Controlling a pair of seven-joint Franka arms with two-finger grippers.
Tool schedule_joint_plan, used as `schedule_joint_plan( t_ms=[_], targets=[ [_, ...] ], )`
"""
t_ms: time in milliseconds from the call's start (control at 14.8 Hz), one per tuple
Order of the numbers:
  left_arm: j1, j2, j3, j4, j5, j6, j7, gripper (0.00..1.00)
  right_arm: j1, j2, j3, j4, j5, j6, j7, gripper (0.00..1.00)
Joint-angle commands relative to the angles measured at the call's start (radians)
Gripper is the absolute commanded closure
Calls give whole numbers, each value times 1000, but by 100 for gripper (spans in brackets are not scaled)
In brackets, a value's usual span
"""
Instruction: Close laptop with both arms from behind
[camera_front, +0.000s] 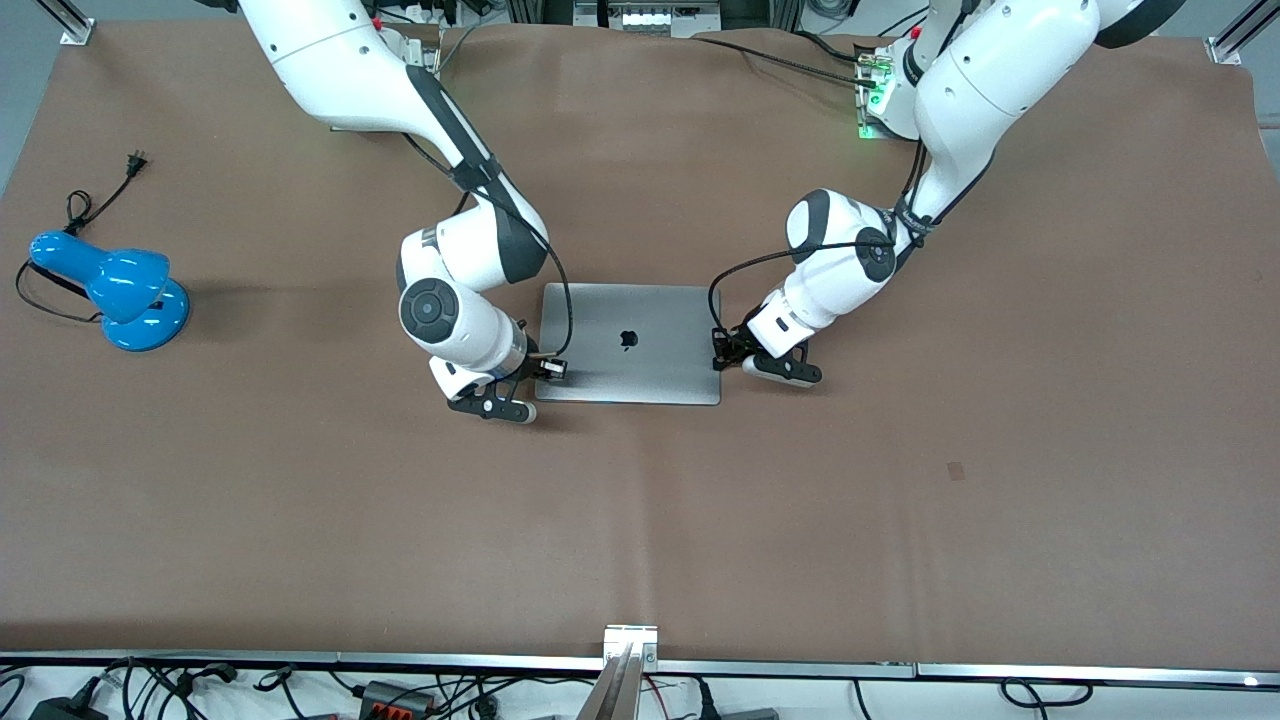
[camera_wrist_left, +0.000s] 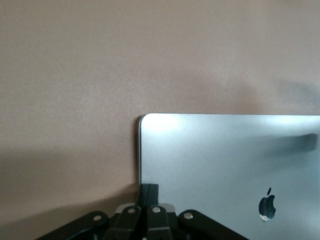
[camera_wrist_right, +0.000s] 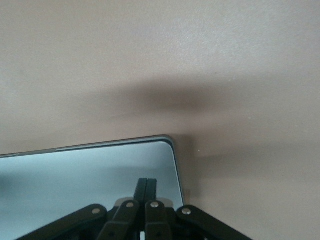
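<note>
The laptop (camera_front: 628, 343) is the thing sitting nearest the camera, flat on the brown table (camera_front: 640, 520) around the middle, a bit closer to the robots' bases than to the camera's edge. Its lid is all the way down, grey metal facing up with the black apple logo (camera_front: 628, 338) showing.

Both pincers are down at the laptop's camera-side corners, one per side. The right pincer (camera_front: 550, 368) comes in from the right arm (camera_front: 470, 270) and hovers over the lid by the corner toward that arm's end of the table. In the right wrist view its fingers (camera_wrist_right: 146, 189) are pressed together with no gap, tips held a little above the lid (camera_wrist_right: 90, 175) just inside the rounded corner. So it's closed and holding nothing.

The left pincer (camera_front: 722, 355) hangs off the left arm (camera_front: 850, 260) at the other side edge. The left wrist view shows its fingers (camera_wrist_left: 149, 194) squeezed together too, right at the laptop's (camera_wrist_left: 225, 165) side edge, touching or just about. It's also closed, with nothing between them.

Way off toward the right arm's end of the table there's a blue desk lamp (camera_front: 115, 288) with a black cord (camera_front: 95, 205) trailing to an unplugged plug, well apart from everything else.
</note>
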Motion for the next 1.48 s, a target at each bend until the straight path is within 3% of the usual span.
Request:
schedule_joint_plan(
  t_ms=[0,405,675,810,1215,1417],
  targets=[
    [-34,63,20,58,15,11,15,99,1,30,5,28,5,29,-11,100],
    [-30,62,20,56,17,11,15,99,1,43,5,45,1,78,-26,100],
    [-20,51,20,56,17,9,11,100,-50,-12,1,190,-17,-179,-22,100],
    [-10,-1,20,47,17,-9,9,100,-68,-47,-16,235,-59,-281,-23,100],
    [102,-251,24,61,38,-452,32,100,-139,-191,-42,241,-174,-486,-103,100],
    [197,-377,24,79,105,-677,72,100,-222,-285,-41,243,-180,-609,-213,100]
  ],
)
